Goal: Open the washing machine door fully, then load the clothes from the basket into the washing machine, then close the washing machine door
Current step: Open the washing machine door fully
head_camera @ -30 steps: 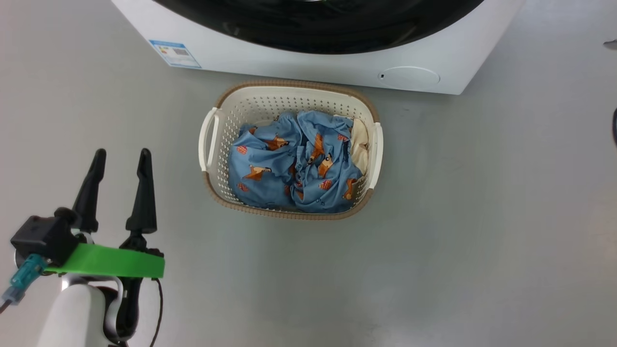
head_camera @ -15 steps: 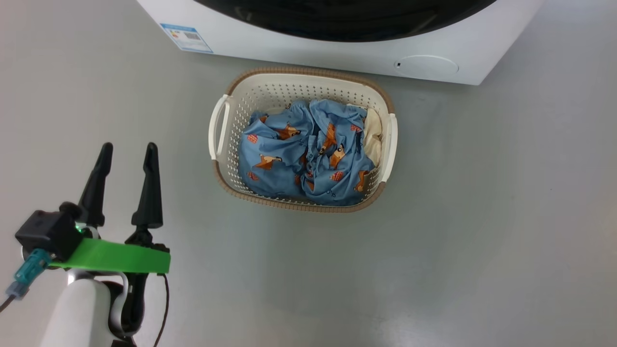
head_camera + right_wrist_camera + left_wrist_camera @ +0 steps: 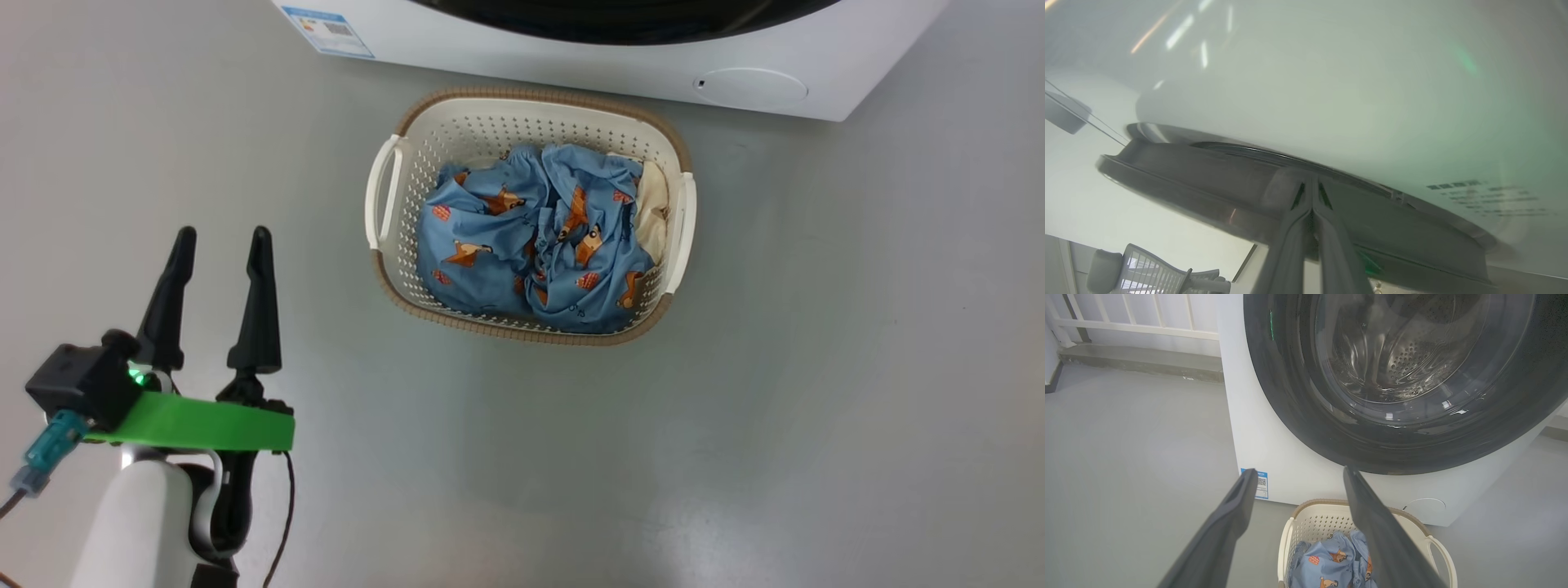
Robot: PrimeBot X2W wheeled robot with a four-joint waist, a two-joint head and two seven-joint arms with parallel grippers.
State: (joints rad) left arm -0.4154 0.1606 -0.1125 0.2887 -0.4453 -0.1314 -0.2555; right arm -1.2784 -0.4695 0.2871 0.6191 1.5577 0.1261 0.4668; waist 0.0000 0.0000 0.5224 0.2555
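Right jaws: pressed tight together, holding nothing. The two fingers [image 3: 1290, 234] point up at the edge of the washing machine door [image 3: 1180, 167].
Tips and door: the tips sit right at the dark rim. I cannot tell if they touch it.
Left jaws: spread wide and empty. Their fingers [image 3: 260, 302] point toward the washing machine [image 3: 1257, 428], off to the left of the basket [image 3: 522, 96] and apart from it.
Nearer arm: the right one is at the door, so I think opening it is that arm's job.
Door: it looks shut against the white front. It is round, so it has no long side. Its glass bowl faces out at the robot.
Way to pull: out from the white front, toward the robot, I think. I cannot tell which side the hinge is on.
Basket: on the floor [image 3: 816, 367], just in front of the machine. Its long side runs left to right along the machine, with a handle at each short end.
Clothes [image 3: 531, 237]: bunched up inside the basket, not yet loaded.
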